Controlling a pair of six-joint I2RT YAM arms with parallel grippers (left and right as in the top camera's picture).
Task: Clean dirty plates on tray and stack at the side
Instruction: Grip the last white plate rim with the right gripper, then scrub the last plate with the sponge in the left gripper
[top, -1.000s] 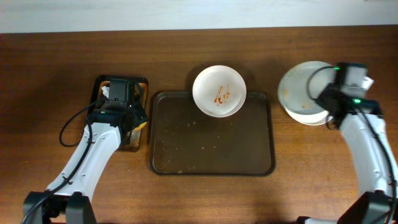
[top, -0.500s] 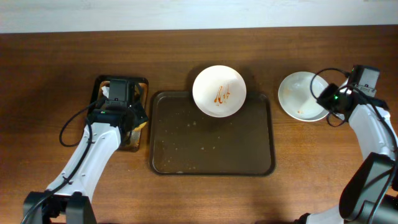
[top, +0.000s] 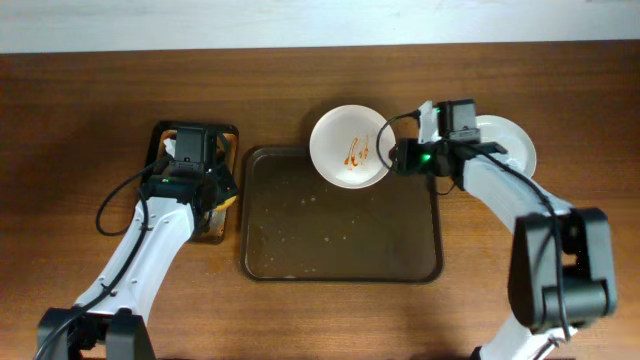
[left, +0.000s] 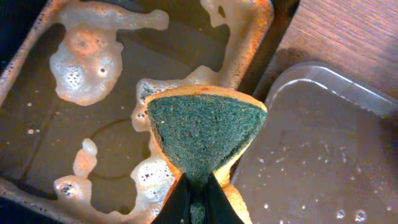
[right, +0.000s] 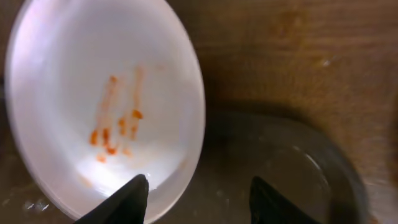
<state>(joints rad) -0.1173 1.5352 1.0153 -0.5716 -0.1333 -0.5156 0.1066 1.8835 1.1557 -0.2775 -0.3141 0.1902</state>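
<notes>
A white plate (top: 350, 145) with orange-red smears lies half over the far rim of the dark-brown tray (top: 340, 225). My right gripper (top: 393, 156) stands open at the plate's right edge. In the right wrist view the plate (right: 106, 106) has its rim between the fingers of my right gripper (right: 202, 199), with one fingertip (right: 134, 196) over the plate and the other over the tray (right: 292, 168). On the table to the right is a white plate pile (top: 512, 140), partly hidden by the arm. My left gripper (left: 198, 202) is shut on a green-and-yellow sponge (left: 202, 127).
At the left stands a small black tray (top: 160, 135) of brown foamy liquid (left: 81, 62), and my left gripper (top: 195, 185) holds the sponge over it. The big tray's floor carries crumbs and droplets. Bare wooden table runs along the front edge.
My right gripper has let go at the plate pile on the right, opened, and swung left to the smeared plate on the tray. The left arm has not moved.
</notes>
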